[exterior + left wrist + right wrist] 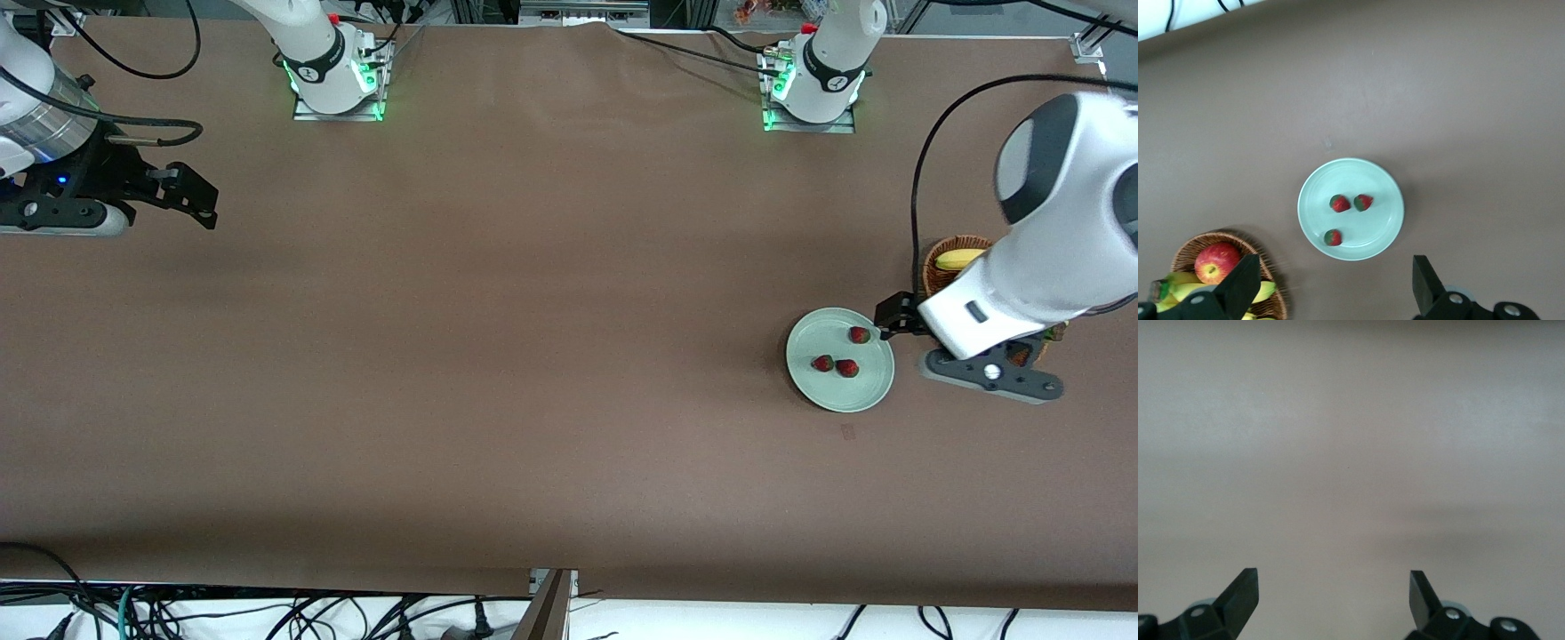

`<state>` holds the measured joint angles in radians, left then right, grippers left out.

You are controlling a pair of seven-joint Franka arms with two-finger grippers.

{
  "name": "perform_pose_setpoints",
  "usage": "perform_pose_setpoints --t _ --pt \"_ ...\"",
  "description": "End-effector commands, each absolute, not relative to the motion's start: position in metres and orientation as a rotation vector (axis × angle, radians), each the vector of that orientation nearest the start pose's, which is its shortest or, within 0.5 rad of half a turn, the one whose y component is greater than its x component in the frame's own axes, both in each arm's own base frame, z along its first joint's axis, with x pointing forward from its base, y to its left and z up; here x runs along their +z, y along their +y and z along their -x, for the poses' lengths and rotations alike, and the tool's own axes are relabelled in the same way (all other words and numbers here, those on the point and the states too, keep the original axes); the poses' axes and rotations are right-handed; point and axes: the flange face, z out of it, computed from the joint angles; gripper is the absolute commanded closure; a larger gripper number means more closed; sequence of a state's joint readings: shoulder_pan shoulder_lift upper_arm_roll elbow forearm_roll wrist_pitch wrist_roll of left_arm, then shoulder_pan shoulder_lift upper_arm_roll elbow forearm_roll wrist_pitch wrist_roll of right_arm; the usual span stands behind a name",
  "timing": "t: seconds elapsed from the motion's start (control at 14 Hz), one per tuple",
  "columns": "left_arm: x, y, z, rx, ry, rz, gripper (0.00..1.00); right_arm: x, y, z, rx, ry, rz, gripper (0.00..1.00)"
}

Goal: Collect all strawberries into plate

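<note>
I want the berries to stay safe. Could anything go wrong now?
A little, maybe. All three strawberries lie on the plate, and the left gripper hangs over the plate's edge, jaws open and empty. If it dropped, it might bump the plate or the basket close beside it. The plate's rim is low, so a knock could roll a berry off. The right gripper waits at its own end, open.

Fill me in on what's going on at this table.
All three strawberries lie on the plate, so the collecting looks done. The left claw is open and empty, up in the air by the plate's edge next to the fruit basket. The right claw waits open over bare table at the right arm's end.
</note>
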<state>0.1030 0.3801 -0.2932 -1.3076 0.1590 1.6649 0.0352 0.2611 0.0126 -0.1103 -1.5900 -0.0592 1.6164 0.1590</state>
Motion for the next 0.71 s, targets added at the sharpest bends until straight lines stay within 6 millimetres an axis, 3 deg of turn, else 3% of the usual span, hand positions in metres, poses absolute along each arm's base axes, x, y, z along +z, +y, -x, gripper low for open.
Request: perform_pose_setpoints --t 0.0,0.28,0.36,0.5,0.64 --pt "0.571 -0.058 -0.636 -0.018 0.167 3.139 0.00 0.618 0.081 -0.557 -0.036 0.022 3.211 0.00" --pt "0.582 -0.040 -0.569 -0.032 0.129 3.119 0.00 0.618 0.079 -0.556 -0.031 0.015 3.213 0.00" --pt "0.581 -0.032 -0.559 -0.026 0.115 3.098 0.00 0.618 0.080 -0.556 -0.028 0.018 3.218 0.00" --pt "0.576 -0.044 -0.541 -0.003 0.146 3.086 0.00 0.620 0.082 -0.549 0.020 0.006 3.216 0.00" --pt "0.577 -0.043 -0.542 -0.035 0.145 3.101 0.00 0.618 0.099 -0.544 0.039 -0.030 3.220 0.00"
